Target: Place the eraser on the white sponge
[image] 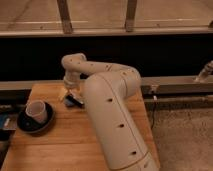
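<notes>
My gripper (73,98) hangs from the white arm (107,100) and is down at the table's far left part, mostly hidden by the arm's wrist. A pale, whitish piece at the left is the gripper's own opened finger. A small dark object (76,102), possibly the eraser, shows right at the gripper's tip beside that pale piece. I cannot tell whether it is held or lying on the table.
A wooden table (60,145) fills the lower left. A pale cup (38,111) stands on a dark plate (30,125) near its left edge. A dark wall and metal rail (175,82) run behind. Grey floor lies to the right.
</notes>
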Controlling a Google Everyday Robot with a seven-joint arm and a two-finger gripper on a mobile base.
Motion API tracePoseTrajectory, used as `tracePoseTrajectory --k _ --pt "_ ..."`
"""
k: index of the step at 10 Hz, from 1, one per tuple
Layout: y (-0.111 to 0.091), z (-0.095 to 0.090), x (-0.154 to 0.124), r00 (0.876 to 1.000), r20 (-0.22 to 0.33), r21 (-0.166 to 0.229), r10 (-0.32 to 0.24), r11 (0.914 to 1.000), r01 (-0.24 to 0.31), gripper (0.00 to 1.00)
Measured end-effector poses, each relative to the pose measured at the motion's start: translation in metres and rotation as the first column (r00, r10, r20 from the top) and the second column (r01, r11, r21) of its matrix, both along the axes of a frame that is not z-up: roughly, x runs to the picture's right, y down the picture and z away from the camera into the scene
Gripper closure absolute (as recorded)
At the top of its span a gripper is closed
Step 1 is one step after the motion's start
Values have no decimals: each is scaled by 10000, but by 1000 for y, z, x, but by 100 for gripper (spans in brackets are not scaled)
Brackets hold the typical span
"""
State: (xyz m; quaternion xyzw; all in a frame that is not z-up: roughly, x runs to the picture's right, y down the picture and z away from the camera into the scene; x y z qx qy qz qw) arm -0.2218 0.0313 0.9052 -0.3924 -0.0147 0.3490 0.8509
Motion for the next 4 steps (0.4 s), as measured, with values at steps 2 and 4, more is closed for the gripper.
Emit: tracePoseTrajectory --k 2,4 --pt "-16 -26 19 9986 -107 629 516 9967 -509 20" --pt "-28 -55 51 9925 -317 1343 1179 9845 -1126 20"
